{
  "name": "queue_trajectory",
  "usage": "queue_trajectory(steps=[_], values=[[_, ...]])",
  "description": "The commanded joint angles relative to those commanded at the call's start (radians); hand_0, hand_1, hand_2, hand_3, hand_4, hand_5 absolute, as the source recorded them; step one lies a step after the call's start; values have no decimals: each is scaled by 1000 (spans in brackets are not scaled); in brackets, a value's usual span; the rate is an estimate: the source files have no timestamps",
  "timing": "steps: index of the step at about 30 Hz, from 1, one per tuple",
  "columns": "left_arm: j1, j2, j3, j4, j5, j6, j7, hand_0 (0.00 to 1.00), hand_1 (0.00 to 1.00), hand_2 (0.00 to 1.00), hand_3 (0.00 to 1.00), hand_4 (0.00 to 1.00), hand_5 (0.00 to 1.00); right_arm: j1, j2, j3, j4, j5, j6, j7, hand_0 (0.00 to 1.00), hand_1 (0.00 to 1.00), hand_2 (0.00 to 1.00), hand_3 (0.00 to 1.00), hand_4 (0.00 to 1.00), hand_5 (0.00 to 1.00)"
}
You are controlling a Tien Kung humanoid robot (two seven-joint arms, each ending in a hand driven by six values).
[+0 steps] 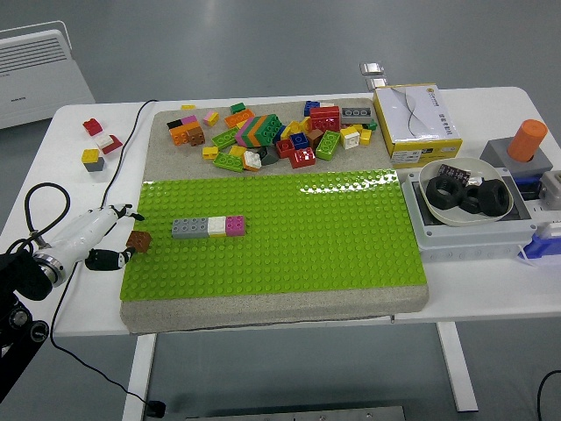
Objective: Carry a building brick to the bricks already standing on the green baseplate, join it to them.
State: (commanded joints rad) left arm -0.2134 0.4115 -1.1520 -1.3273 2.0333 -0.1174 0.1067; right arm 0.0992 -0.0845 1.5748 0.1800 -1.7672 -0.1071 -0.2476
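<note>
A row of three joined bricks, grey, white and magenta point(209, 227), stands on the left part of the green baseplate point(289, 237). My left hand point(112, 239) comes in from the lower left and pinches a small brown brick point(138, 241) between its fingertips, right at the baseplate's left edge. The brown brick is a short way to the left of and slightly below the grey end of the row, apart from it. A pile of loose coloured bricks point(272, 136) lies on the grey mat behind the baseplate. My right hand is out of view.
Three loose bricks point(98, 140) lie on the table at the far left. A yellow and white box point(415, 123), a white bowl with black rings point(466, 191) on a grey case, and an orange cylinder point(528, 140) stand at the right. A black cable point(131, 132) runs along the left side.
</note>
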Motion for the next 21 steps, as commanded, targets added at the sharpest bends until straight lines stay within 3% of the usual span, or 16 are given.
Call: queue_trajectory(steps=[20,21], values=[[0,-17,-6,29,-10,0,-6,998,986,975,758,641,2,6,-4,4,0,-10,3,1,663,662,745,800,853,998],[-2,-19,-6,33,-11,2,-8,998,979,960,603,492,2,6,-4,3,0,-10,4,1,663,663,746,800,856,998]])
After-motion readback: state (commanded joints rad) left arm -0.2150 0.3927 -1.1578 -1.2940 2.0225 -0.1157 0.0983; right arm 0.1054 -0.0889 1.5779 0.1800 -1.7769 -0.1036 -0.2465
